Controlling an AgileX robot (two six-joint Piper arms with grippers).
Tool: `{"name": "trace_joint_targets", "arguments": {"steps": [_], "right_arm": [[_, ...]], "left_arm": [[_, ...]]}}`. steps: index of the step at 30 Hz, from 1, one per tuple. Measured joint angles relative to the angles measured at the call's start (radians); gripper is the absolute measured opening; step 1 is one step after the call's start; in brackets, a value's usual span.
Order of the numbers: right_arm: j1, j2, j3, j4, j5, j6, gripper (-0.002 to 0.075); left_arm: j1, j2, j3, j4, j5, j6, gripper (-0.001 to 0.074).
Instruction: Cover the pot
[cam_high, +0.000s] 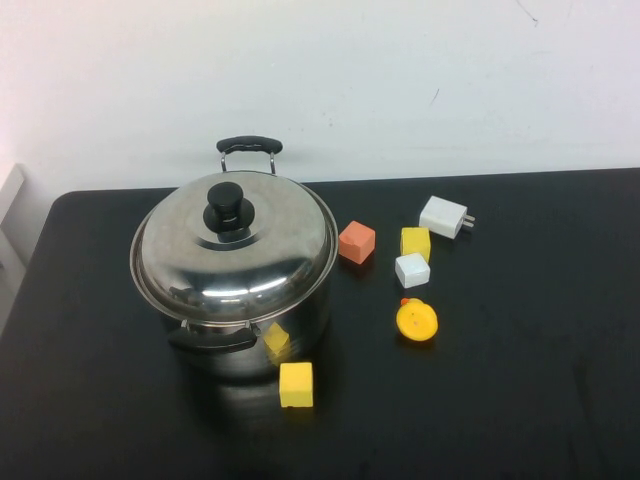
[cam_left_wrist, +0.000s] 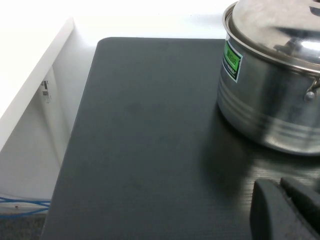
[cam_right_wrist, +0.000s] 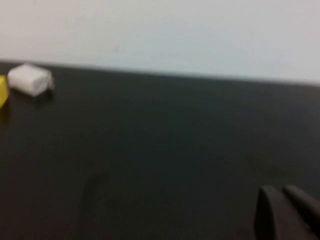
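Observation:
The large shiny steel pot (cam_high: 305, 305) stands on the left half of the black table, with one black handle at the back and one at the front. The domed steel lid (cam_high: 250, 260) with a black knob (cam_high: 229, 207) sits on its rim. Pot (cam_left_wrist: 265, 110) and lid (cam_left_wrist: 280, 25) also show in the left wrist view. My left gripper (cam_left_wrist: 279, 184) is shut and empty, low over the table, a short way from the pot's wall. My right gripper (cam_right_wrist: 281, 190) is shut and empty over bare table. Neither arm shows in the high view.
Right of the pot lie an orange block (cam_high: 356, 242), a yellow block (cam_high: 415, 242), a white block (cam_high: 412, 270), a white plug adapter (cam_high: 444, 216) and a round yellow toy (cam_high: 416, 321). Another yellow block (cam_high: 296, 385) sits by the pot's front. The table's left edge (cam_left_wrist: 75, 140) drops off.

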Motion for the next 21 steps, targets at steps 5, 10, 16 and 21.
{"name": "trace_joint_targets", "arguments": {"steps": [5,10,16,21], "right_arm": [[0.064,0.000,-0.003,0.000,0.078,0.068,-0.0002],[0.145,0.000,-0.004,-0.002,0.085,0.115,-0.0002],[0.157,0.000,-0.006,-0.004,0.092,0.124,-0.0002],[0.157,0.000,-0.006,-0.004,0.094,0.126,-0.0002]], "left_arm": [[0.000,0.000,0.000,0.000,0.000,-0.002,-0.0001],[0.000,0.000,0.000,0.000,0.000,-0.002,-0.0001],[0.000,0.000,0.000,0.000,0.000,-0.002,-0.0001],[0.000,0.000,0.000,0.000,0.000,-0.002,-0.0001]]}}
